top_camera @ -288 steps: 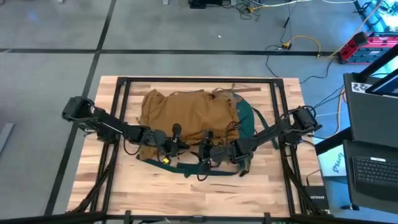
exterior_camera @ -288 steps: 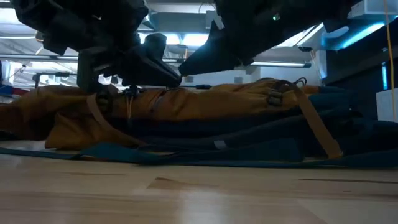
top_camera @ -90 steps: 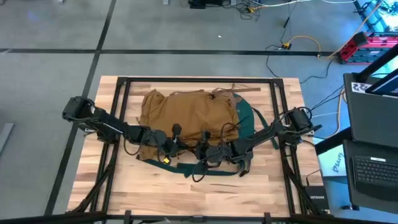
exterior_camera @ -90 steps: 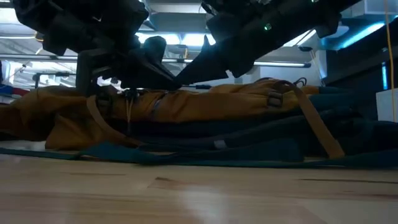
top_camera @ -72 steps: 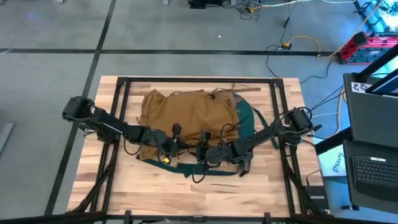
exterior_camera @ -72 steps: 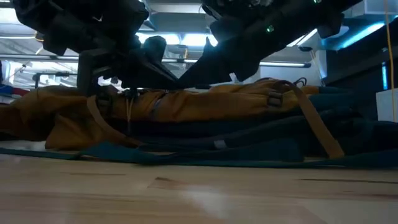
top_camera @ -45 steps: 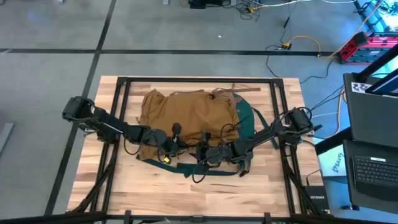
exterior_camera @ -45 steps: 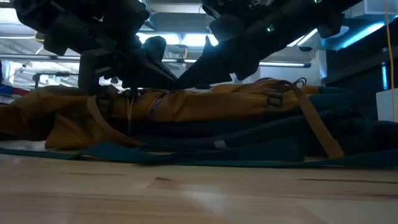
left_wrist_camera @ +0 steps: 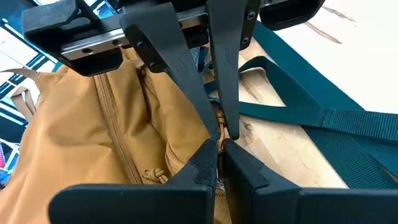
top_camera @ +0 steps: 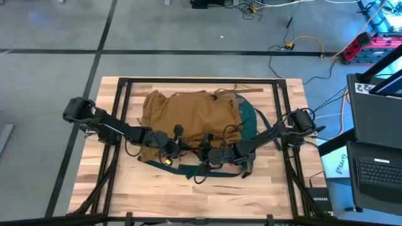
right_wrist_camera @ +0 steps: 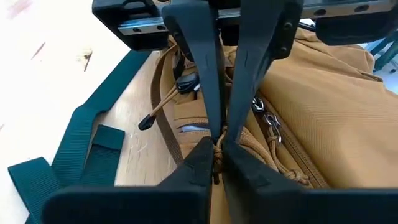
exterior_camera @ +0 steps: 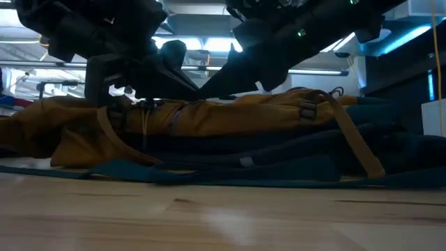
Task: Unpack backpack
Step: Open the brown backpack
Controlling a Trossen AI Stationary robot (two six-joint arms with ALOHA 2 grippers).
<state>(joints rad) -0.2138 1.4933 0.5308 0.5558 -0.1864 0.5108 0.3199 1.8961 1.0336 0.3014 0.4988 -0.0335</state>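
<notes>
High view is showing the backpack (top_camera: pixel 191 122) lying flat mid-table, with the left gripper (top_camera: pixel 168 149) and right gripper (top_camera: pixel 204 153) meeting at its near edge; since a second ago nothing is shifting. Low view is showing both arms hanging over the tan fabric. Left wrist view is showing the fingers (left_wrist_camera: pixel 227 93) pressed nearly together on a zipper tab. Right wrist view is likewise pinching a zipper pull (right_wrist_camera: pixel 217 146). The opening is probably stalling.
</notes>
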